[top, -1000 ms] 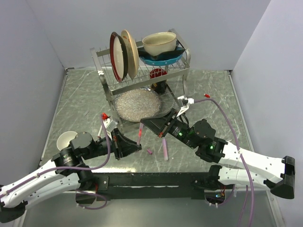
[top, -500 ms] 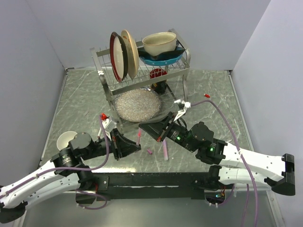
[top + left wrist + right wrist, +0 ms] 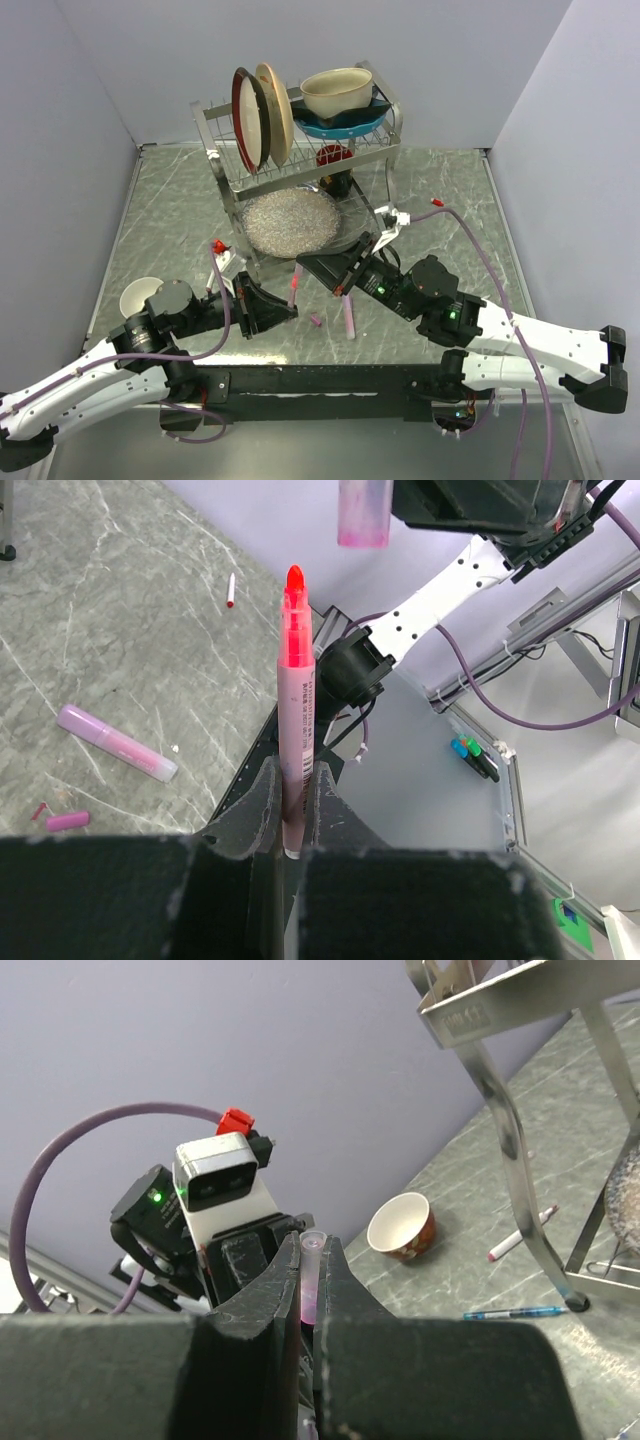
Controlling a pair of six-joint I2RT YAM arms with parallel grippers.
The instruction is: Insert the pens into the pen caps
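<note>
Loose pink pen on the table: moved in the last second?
No. The pink pen lies at the same spot and angle before the dish rack.

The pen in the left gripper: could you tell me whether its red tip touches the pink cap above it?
Apart. The left wrist view shows a gap between the tip of the pen and the pink cap.

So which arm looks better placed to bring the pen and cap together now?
Right, probably. The right gripper holds the pink cap beyond and slightly aside of the red tip of the pen, which the left gripper clamps upright. A short shift sideways into line, then down along the pen, should seat it.
</note>
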